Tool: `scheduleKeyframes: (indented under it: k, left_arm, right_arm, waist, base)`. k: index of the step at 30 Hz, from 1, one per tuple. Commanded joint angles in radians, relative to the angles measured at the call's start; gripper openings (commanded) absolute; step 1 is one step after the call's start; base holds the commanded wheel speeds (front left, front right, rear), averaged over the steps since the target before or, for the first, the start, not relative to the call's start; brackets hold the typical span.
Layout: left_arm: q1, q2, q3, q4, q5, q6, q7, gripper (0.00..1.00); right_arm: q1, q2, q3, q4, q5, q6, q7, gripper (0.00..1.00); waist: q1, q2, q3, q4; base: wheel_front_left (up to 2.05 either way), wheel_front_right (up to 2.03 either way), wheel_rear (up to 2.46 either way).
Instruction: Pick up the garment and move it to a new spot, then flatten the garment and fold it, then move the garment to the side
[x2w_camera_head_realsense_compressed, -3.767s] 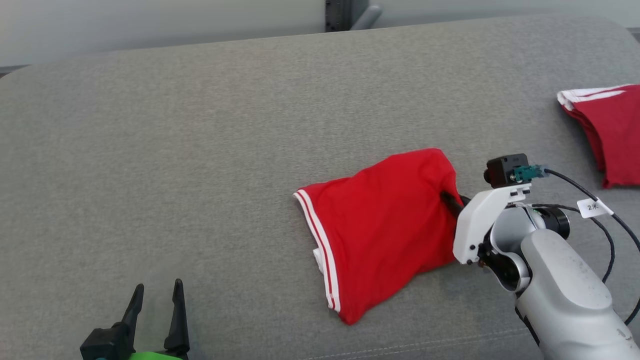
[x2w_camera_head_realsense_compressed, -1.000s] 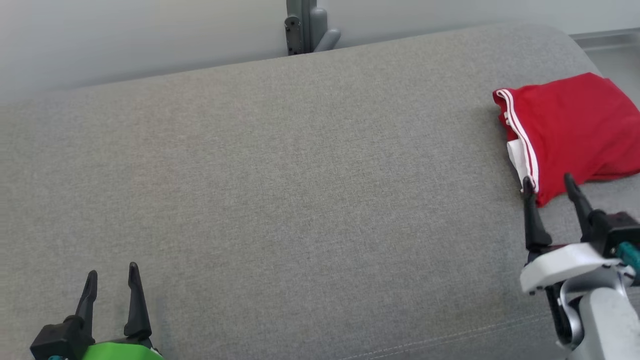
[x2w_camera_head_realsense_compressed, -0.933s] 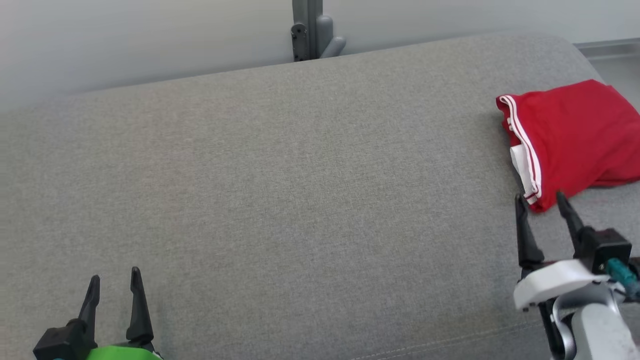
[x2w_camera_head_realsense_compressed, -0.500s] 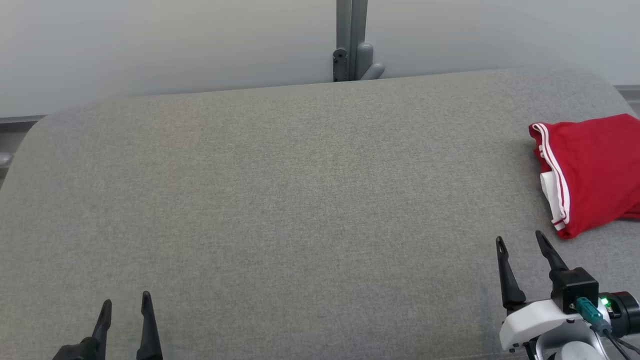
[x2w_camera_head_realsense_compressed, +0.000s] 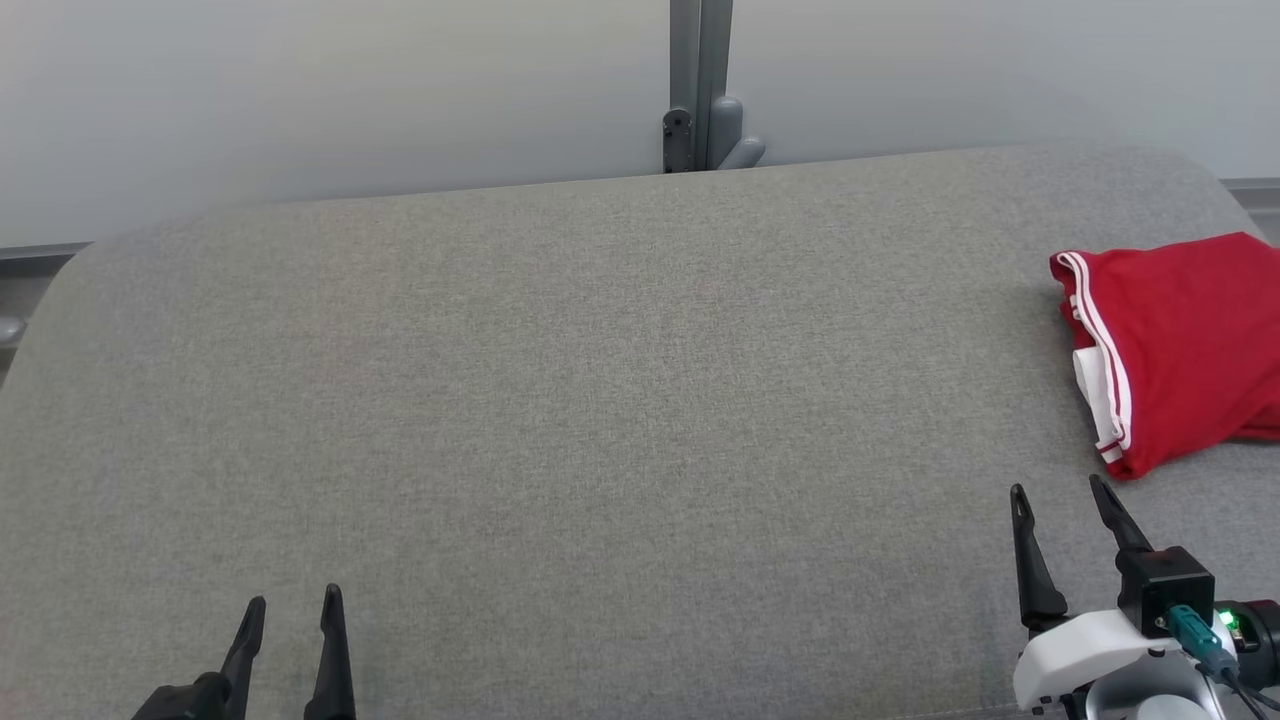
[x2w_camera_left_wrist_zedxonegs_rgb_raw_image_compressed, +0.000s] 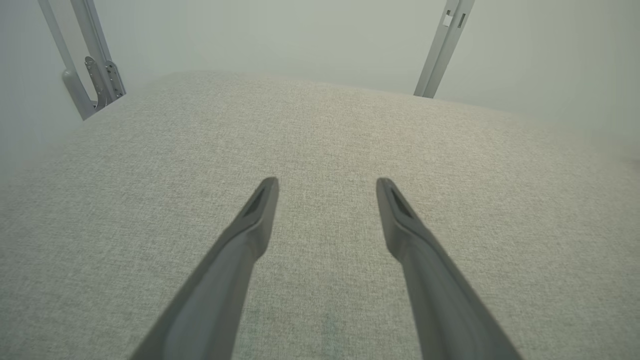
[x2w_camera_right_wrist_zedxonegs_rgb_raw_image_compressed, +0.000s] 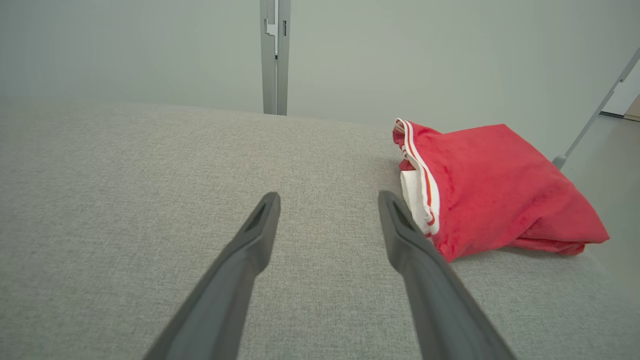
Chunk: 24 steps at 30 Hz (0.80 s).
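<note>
A grey fabric cushion (x2w_camera_head_realsense_compressed: 560, 400), perhaps a sofa seat, backs onto a pale wall (x2w_camera_head_realsense_compressed: 300, 90) with a metal post (x2w_camera_head_realsense_compressed: 698, 80).

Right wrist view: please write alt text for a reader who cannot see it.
A folded red garment with white stripes lies on a grey fabric surface, ahead and right of the open, empty right tool. A grey metal post stands against the pale wall behind.
</note>
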Motion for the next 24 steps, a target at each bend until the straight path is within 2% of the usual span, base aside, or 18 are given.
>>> scheduleKeyframes:
  k: [1, 24]
  left_arm:
    - [0.01, 0.009, -0.004, -0.003, -0.002, -0.002, 0.001, 1.0]
    - [0.008, 0.013, -0.011, 0.0, -0.01, -0.002, 0.001, 1.0]
  right_arm:
    - [0.014, -0.001, -0.001, 0.002, 0.004, -0.002, -0.003, 1.0]
    - [-0.001, -0.001, -0.009, 0.0, 0.011, -0.002, -0.003, 1.0]
  waist:
    - [0.0, 0.0091, -0.002, -0.003]
    - [0.0, 0.0091, -0.001, -0.022]
  base:
    - [0.0, 0.0, 0.0]
    - [0.0, 0.0, 0.0]
